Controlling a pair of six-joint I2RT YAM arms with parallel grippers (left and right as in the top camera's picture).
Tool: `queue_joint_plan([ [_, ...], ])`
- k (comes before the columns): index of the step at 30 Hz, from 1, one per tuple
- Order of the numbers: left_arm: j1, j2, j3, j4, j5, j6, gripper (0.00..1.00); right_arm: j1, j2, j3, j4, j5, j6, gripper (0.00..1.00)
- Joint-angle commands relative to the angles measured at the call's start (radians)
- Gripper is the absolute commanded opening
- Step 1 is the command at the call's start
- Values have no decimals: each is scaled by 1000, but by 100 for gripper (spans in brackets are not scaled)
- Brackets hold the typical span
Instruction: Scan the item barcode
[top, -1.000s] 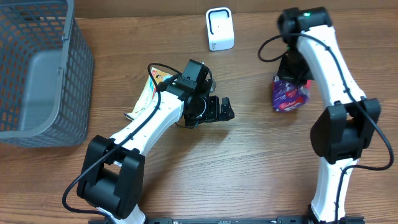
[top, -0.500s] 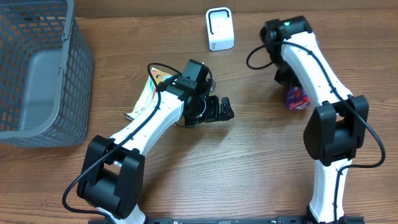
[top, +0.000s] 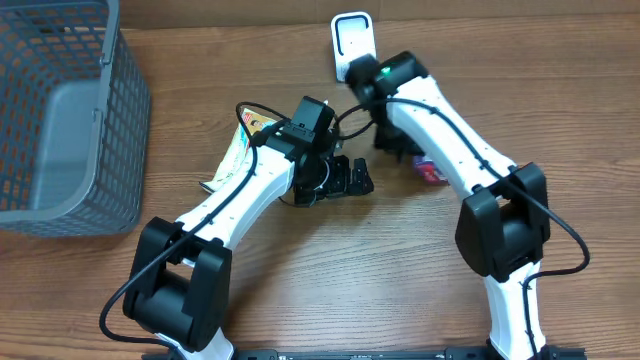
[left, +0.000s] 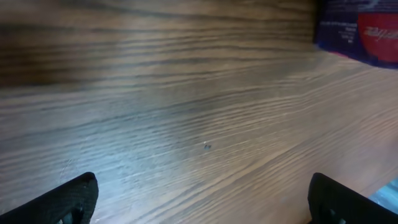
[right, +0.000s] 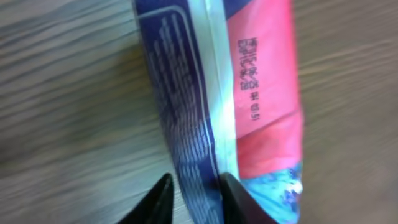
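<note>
Overhead: light even and diffuse, from above. Table (top: 400, 300) mid-bright, grain sharp. Shadows under the arms soft and short. White scanner (top: 353, 45), top centre, near clipping. Basket (top: 60, 120), upper left, in focus, mesh crisp.

Left wrist: dim. Dark band across the upper left; pale bluish sheen lower centre. Grain smeared, soft throughout. Packet (left: 360, 28), upper right corner, out of focus, print illegible.

Right wrist: very close, blurred all over. White glare stripe down the packet's seam, centre frame. Print smeared. Wood either side is blurred, grain streaks still showing at left.
</note>
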Motion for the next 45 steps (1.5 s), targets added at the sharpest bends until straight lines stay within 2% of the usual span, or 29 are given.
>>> queue_joint_plan([
  [1,50,12,5,-38,-6,-2,100,17,-20,1,56,-202,-96,40],
  [3,72,12,5,-63,-6,-2,100,16,-21,8,78,-280,-144,48],
  [6,101,12,5,-91,-6,24,100,-14,-21,50,61,-357,-199,76],
  [8,113,12,5,-105,-6,27,100,-46,-21,91,37,-391,-235,100],
  [13,116,13,5,-119,-7,27,100,-178,-21,181,-37,-415,-319,100],
  [20,111,13,5,-105,-50,27,100,-394,-21,183,-65,-416,-422,100],
  [23,111,13,5,-80,-83,27,100,-456,-21,171,-45,-460,-472,89],
  [28,111,13,5,-63,-82,27,100,-499,-21,83,26,-679,-662,82],
  [32,111,13,5,-63,-82,27,100,-498,-21,-20,110,-728,-672,82],
  [38,111,13,5,-63,-83,27,100,-473,-21,-212,287,-796,-710,78],
  [43,111,13,5,-63,-83,27,100,-472,-21,-277,318,-800,-710,54],
  [45,111,13,5,-63,-83,27,100,-472,-21,-282,309,-811,-710,48],
])
